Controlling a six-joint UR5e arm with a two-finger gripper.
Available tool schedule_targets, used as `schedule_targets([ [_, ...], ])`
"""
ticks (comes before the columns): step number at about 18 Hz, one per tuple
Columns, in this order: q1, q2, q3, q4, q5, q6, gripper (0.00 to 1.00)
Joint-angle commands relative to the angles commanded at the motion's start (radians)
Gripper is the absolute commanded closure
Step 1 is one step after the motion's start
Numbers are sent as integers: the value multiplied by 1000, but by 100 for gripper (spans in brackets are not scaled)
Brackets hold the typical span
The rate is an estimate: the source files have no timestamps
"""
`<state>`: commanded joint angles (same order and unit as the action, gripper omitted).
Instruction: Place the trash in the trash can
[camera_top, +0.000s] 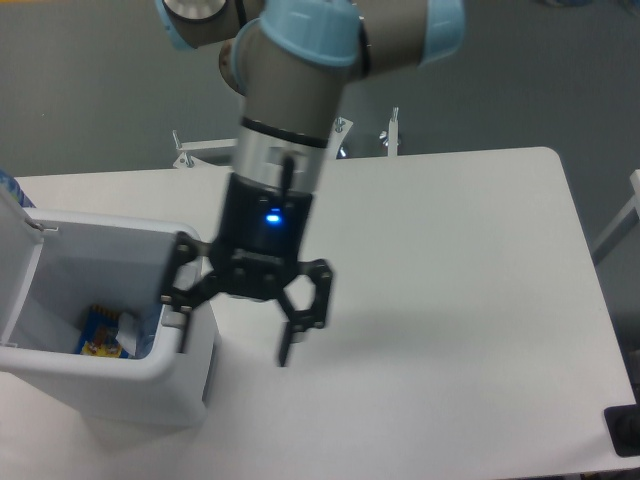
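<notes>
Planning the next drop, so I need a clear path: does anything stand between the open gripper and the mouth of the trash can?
Nothing visible does. The gripper hangs open and empty beside the trash can, whose mouth is uncovered.
</notes>
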<state>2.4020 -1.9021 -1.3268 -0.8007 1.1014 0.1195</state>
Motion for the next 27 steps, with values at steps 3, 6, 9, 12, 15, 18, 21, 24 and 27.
schedule_targets([
  [3, 66, -15, -14, -5, 0, 86, 0],
  [6, 117, -20, -34, -12, 2, 202, 0],
  [9, 152, -20, -90, -14, 3, 288, 0],
  [12, 175, -35, -118, -50, 49, 377, 0],
  [15, 190, -49, -121, -101, 233, 506, 0],
  [18, 193, -58, -123, -132, 304, 621, 0],
  [21, 187, -64, -121, -187, 380, 754, 0],
  [24, 186, -64, -118, -247, 406, 877, 0],
  [27, 184, -64, -120, -287, 442, 933, 0],
])
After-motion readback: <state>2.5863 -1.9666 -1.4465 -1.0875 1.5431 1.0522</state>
